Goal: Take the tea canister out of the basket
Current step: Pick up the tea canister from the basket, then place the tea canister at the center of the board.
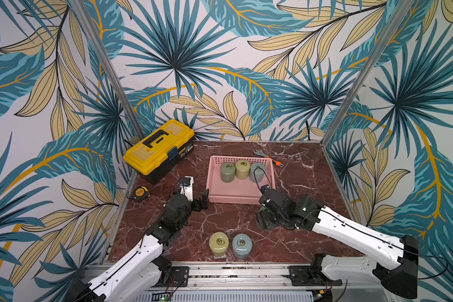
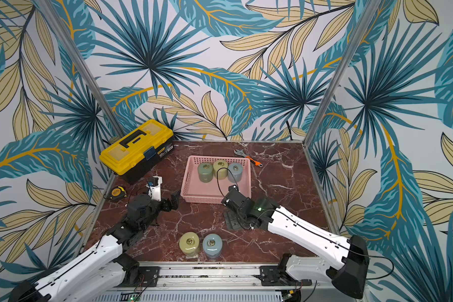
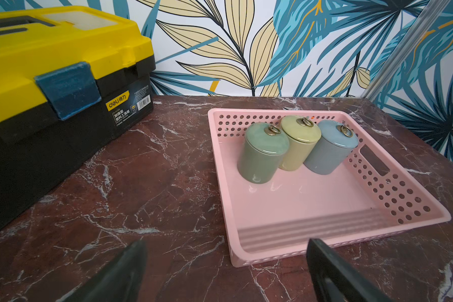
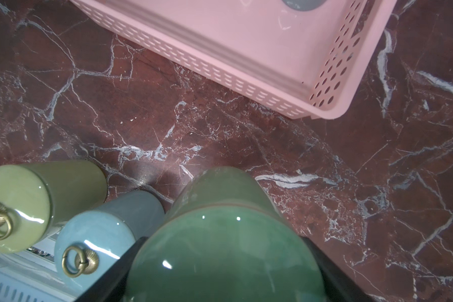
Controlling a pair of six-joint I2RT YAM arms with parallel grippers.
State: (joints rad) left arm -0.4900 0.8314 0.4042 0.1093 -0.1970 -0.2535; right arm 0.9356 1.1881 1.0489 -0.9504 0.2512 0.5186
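Observation:
The pink basket (image 1: pixel 239 200) (image 2: pixel 202 200) sits mid-table and holds three lidded tea canisters along its far wall: green (image 1: pixel 227 172), yellow (image 1: pixel 242 169) and blue (image 1: pixel 256 171). The left wrist view shows the same row, starting with the green canister (image 3: pixel 262 154). My right gripper (image 1: pixel 263 219) (image 4: pixel 224 266) points down just outside the basket's near right corner, shut on another green canister (image 4: pixel 225 230) that fills the space between its fingers. My left gripper (image 1: pixel 201 202) (image 3: pixel 225 264) stands open and empty at the basket's near left corner.
A yellow canister (image 1: pixel 219 243) and a blue canister (image 1: pixel 242 245) stand on the marble near the front edge, left of my right gripper. A yellow-and-black toolbox (image 1: pixel 158 146) fills the back left. A tape measure (image 1: pixel 141 193) lies at the left edge; a wrench (image 1: pixel 268 157) lies behind the basket.

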